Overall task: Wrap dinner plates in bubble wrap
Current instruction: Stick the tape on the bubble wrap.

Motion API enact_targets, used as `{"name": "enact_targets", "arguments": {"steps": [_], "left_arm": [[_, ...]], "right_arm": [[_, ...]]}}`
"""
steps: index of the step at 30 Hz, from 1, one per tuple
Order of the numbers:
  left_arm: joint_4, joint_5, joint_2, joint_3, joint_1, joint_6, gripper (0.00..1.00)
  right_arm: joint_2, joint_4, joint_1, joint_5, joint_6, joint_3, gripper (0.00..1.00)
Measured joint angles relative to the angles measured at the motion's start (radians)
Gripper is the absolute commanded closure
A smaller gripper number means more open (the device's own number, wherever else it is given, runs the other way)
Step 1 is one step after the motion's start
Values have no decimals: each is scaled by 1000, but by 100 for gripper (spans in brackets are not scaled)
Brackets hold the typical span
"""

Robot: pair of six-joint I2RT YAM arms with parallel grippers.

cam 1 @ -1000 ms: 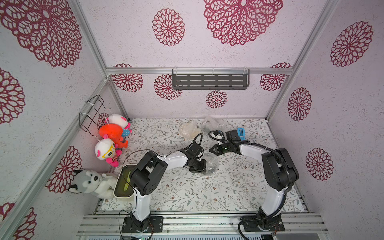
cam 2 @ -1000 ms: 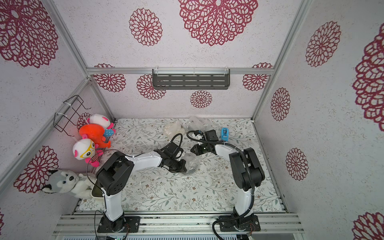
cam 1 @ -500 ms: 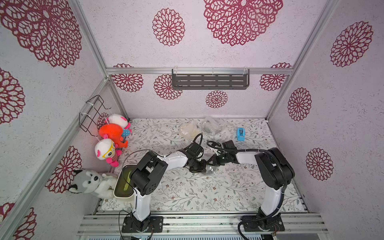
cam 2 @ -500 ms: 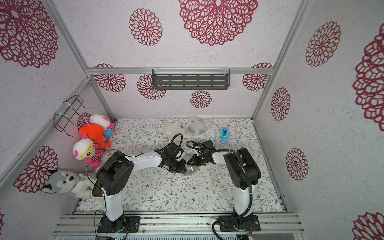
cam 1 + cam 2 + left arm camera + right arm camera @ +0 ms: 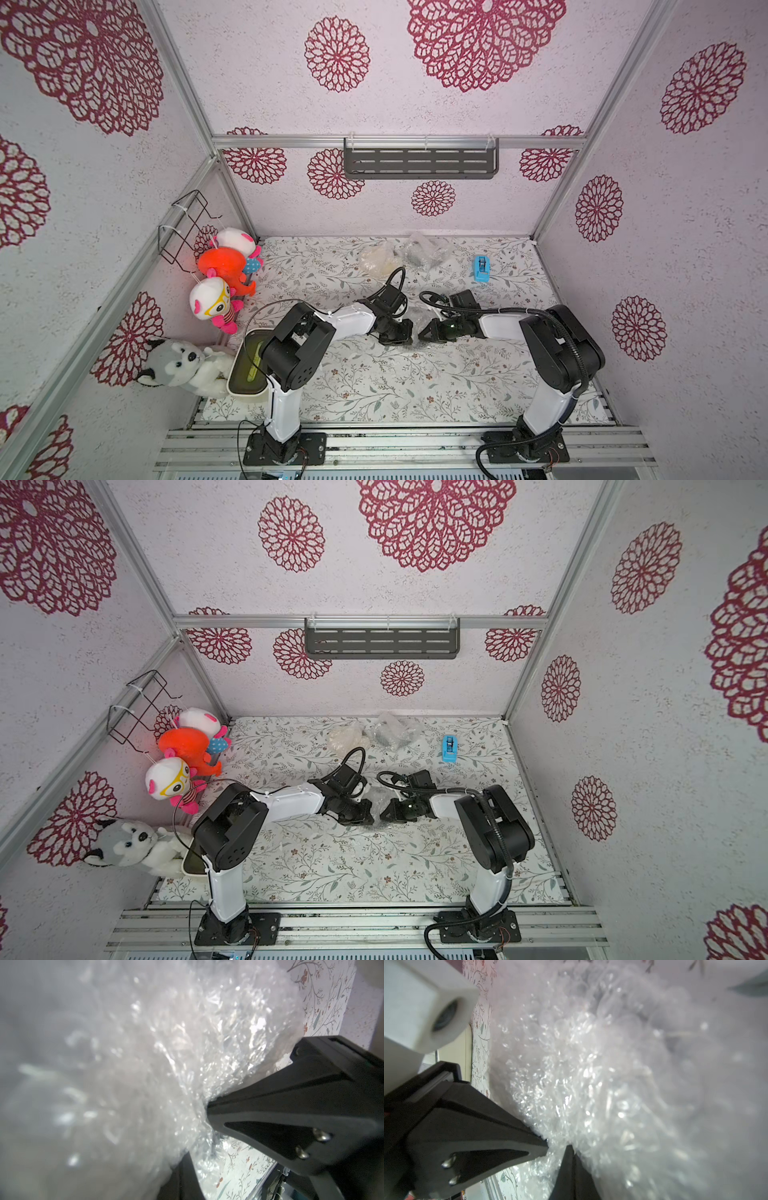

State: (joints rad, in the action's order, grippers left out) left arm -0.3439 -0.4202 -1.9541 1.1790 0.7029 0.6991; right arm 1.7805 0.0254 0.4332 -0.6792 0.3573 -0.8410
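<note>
Pinching a crumpled wad of bubble wrap (image 5: 417, 318) over the middle of the table (image 5: 374, 386) with my left pincer (image 5: 408, 335) and right pincer (image 5: 421, 336) both clamped closed on it, I am noting a cream bundle (image 5: 376, 259) and a light grey bundle (image 5: 422, 251) lying wrapped at the back, so probably one plate is left, unseen.

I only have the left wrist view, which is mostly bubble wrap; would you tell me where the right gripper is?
Observer: The right gripper faces the left gripper mid-table, tips nearly meeting.
Operator: Is it shut on the wrap?
Observer: Yes, the right wrist view shows it pinching the bubble wrap.
Operator: Anything behind them?
Observer: A pale bundle and a light grey bundle lie by the back wall, a tape dispenser apart from them.
</note>
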Motion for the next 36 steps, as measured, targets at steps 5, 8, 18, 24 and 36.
{"name": "enact_targets", "arguments": {"steps": [5, 8, 18, 24, 36], "left_arm": [[0, 0, 0, 0, 0, 0, 100], [0, 0, 0, 0, 0, 0, 100], [-1, 0, 0, 0, 0, 0, 100], [0, 0, 0, 0, 0, 0, 100], [0, 0, 0, 0, 1, 0, 100]], "right_arm": [[-72, -96, 0, 32, -31, 0, 100], [-146, -119, -5, 43, -26, 21, 69], [-351, -137, -45, 64, -65, 188, 53], [-299, -131, -44, 42, -151, 215, 56], [-202, -64, -31, 27, -172, 198, 98]]}}
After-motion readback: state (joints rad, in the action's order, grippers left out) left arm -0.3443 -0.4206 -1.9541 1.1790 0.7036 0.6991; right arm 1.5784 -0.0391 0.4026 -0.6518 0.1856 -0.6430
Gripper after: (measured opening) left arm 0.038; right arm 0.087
